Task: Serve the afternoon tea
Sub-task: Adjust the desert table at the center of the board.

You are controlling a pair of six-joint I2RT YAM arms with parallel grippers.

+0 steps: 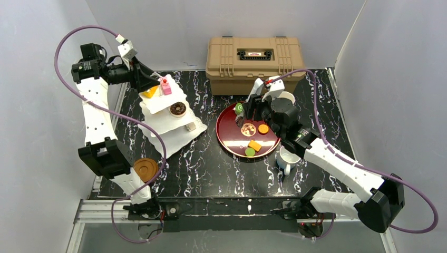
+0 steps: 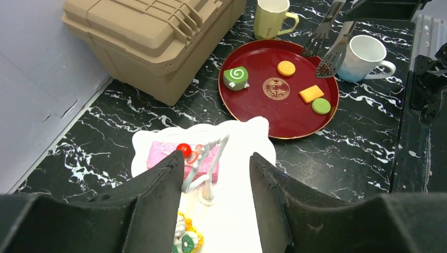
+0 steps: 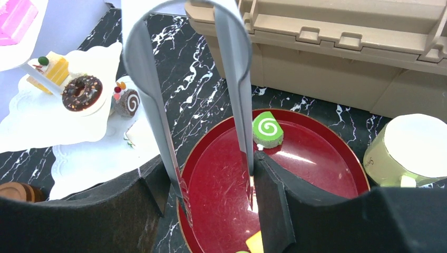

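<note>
While left fingers [image 2: 153, 211] gape above the stand's [image 2: 240, 139] pink cake [image 2: 163, 153], right fingers [image 3: 271, 195] pinch tongs [image 3: 232, 79] near the tray's [image 3: 327, 174] green roll [image 3: 267, 128].

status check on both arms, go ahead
Left gripper open above top tier of stand, pink cake set there. Right gripper holding tongs, tips apart and empty over red tray. Green roll near tips, nothing in the way.

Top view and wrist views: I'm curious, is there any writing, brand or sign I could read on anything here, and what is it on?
No text is legible anywhere.
On the tan plastic case, a red-and-white label on the lid: too small to read.
On the cream-yellow mug, faint dark lettering on its side: too blurred to read.
On the dark red round tray, a gold round emblem at the centre: ornament only, no readable characters.
</note>
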